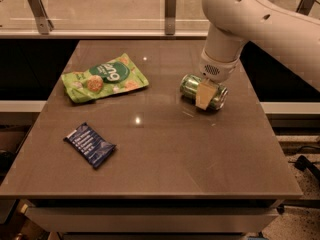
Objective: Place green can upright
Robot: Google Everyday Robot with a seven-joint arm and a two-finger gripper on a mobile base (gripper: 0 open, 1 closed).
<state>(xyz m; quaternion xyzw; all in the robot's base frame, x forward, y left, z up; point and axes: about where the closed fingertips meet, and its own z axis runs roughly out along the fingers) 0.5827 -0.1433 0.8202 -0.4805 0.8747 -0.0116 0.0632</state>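
Note:
The green can (190, 86) lies on its side on the brown table (165, 154), right of centre, with one silver end facing right. My gripper (207, 95) comes down from the white arm (250, 19) and straddles the can's middle. One beige finger (204, 95) presses on the can's near side; the other is hidden behind the can. The gripper looks shut on the can, which still rests on the table.
A flat green snack bag (104, 77) lies at the table's back left. A dark blue packet (90, 144) lies at the front left. A glass rail with metal posts (170, 4) runs behind the table. A dark gap drops off to the table's right.

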